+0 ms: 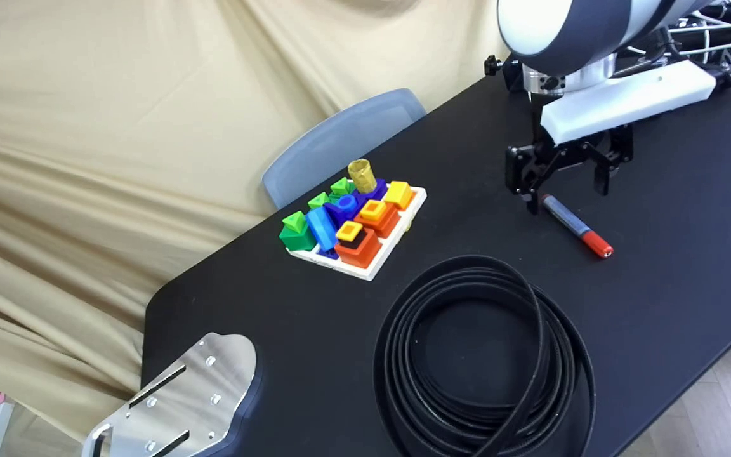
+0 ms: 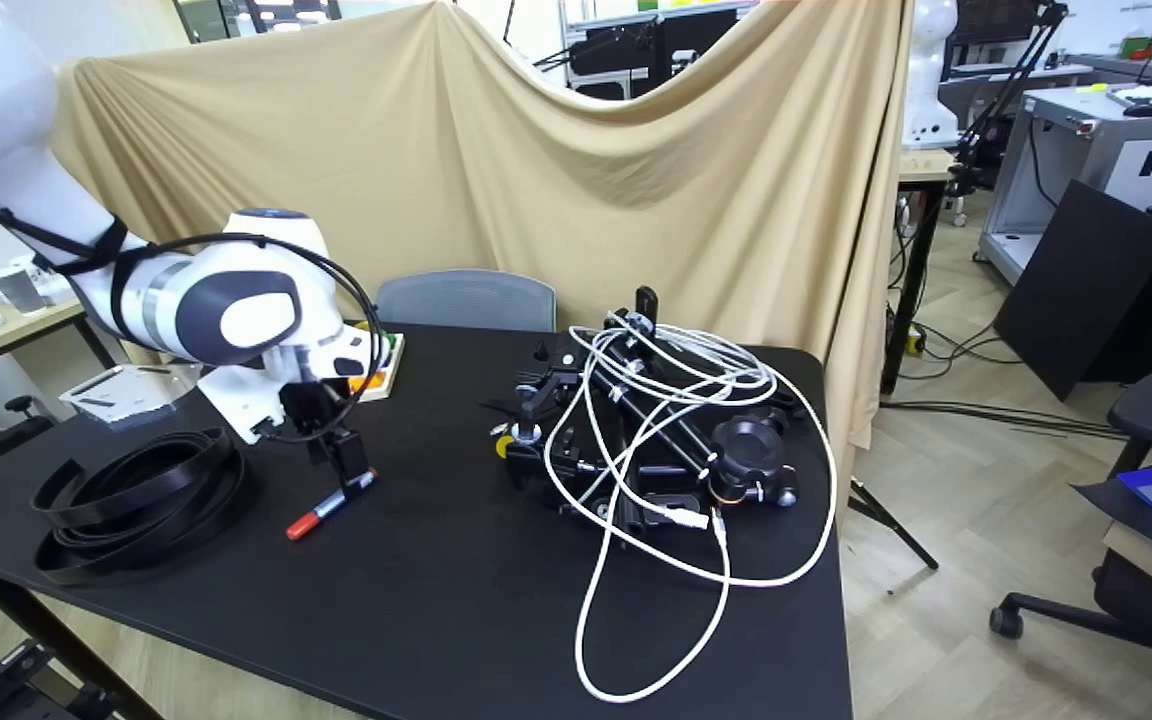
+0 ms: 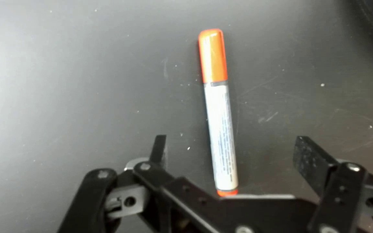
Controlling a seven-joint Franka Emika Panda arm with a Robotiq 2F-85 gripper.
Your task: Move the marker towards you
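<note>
The marker has a red cap and a white-labelled barrel. It lies flat on the black table. It also shows in an exterior view and in the wrist view, with its cap pointing away from the gripper. My gripper is open above the marker's rear end, also in an exterior view. In the wrist view the open fingers stand on either side of the barrel, with a gap on both sides. The gripper body hides the marker's very end there.
A coiled black strap lies near the marker, also in an exterior view. A white board holds colored blocks. A metal plate is at the table's end. Black stands with white cables lie across the table.
</note>
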